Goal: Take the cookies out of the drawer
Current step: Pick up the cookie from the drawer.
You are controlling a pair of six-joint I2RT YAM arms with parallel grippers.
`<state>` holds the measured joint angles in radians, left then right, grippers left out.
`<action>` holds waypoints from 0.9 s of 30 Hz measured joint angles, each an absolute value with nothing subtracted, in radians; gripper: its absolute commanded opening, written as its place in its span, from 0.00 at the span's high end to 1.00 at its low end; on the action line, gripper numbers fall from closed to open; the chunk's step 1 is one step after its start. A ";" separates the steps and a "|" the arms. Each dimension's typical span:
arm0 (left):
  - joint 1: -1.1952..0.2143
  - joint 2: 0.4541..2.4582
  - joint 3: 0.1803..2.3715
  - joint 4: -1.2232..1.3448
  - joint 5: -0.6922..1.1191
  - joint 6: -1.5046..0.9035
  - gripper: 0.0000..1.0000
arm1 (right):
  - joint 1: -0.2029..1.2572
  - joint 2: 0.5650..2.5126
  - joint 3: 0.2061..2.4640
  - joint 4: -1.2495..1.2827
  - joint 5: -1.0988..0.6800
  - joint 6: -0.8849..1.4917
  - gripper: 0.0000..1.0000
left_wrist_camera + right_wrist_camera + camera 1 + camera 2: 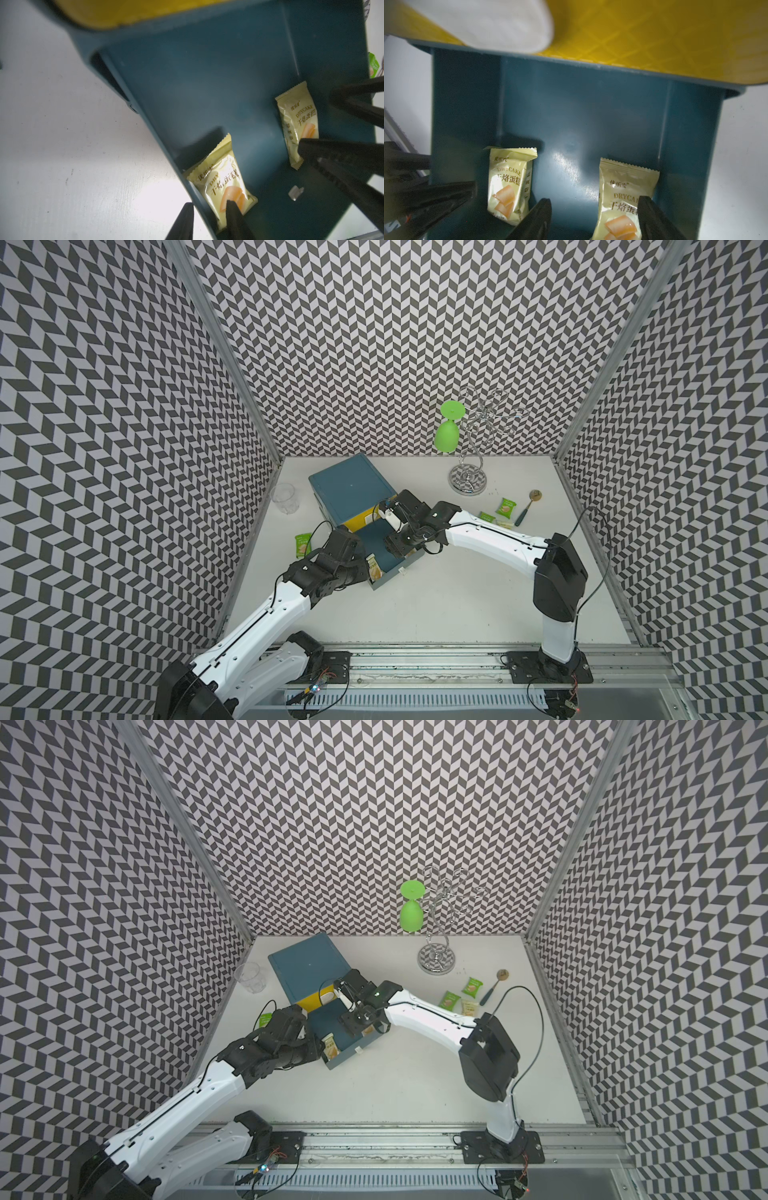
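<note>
Cookies, two in cream wrappers, sat in the open drawer, long axes along its pull direction, printed tops toward the cabinet. Each read "DRYCAKE" above Chinese characters and a tan biscuit picture. The left packet lay against the drawer's side wall. The left gripper stood narrow, one finger over that packet, one outside the wall; whether it gripped, I could not tell. The right gripper gaped wide over the right packet. More packets lay on the table.
</note>
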<state>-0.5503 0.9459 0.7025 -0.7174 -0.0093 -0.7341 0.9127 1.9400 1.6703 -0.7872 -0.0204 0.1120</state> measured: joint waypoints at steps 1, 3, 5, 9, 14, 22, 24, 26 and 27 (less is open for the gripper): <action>-0.549 0.946 0.702 -0.718 -0.009 -0.735 0.70 | 0.913 1.956 1.691 -0.810 -0.012 0.107 0.29; -0.549 0.945 0.702 -0.718 -0.009 -0.734 0.70 | 0.913 1.986 1.724 -0.846 0.006 0.096 0.29; -0.549 0.943 0.702 -0.716 -0.009 -0.734 0.70 | 0.913 2.014 1.752 -0.881 0.022 0.089 0.29; -0.549 0.943 0.702 -0.704 -0.006 -0.734 0.70 | 0.917 2.053 1.787 -0.926 0.044 0.078 0.29; -0.549 0.943 0.702 -0.697 -0.006 -0.733 0.70 | 0.921 2.079 1.823 -0.963 0.072 0.069 0.29; -0.549 0.942 0.702 -0.684 -0.005 -0.730 0.70 | 0.920 2.130 1.867 -0.967 0.117 0.059 0.39; -0.549 0.942 0.702 -0.683 -0.005 -0.730 0.70 | 0.920 2.136 1.871 -0.966 0.132 0.060 0.43; -0.549 0.942 0.702 -0.682 -0.005 -0.730 0.70 | 0.920 2.140 1.874 -0.965 0.149 0.059 0.47; -0.549 0.942 0.702 -0.682 -0.005 -0.730 0.70 | 0.920 2.140 1.875 -0.965 0.155 0.060 0.49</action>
<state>-0.5491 0.9421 0.7025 -0.6823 -0.0051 -0.7296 0.9199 2.1403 1.8748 -0.9646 0.1547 0.0601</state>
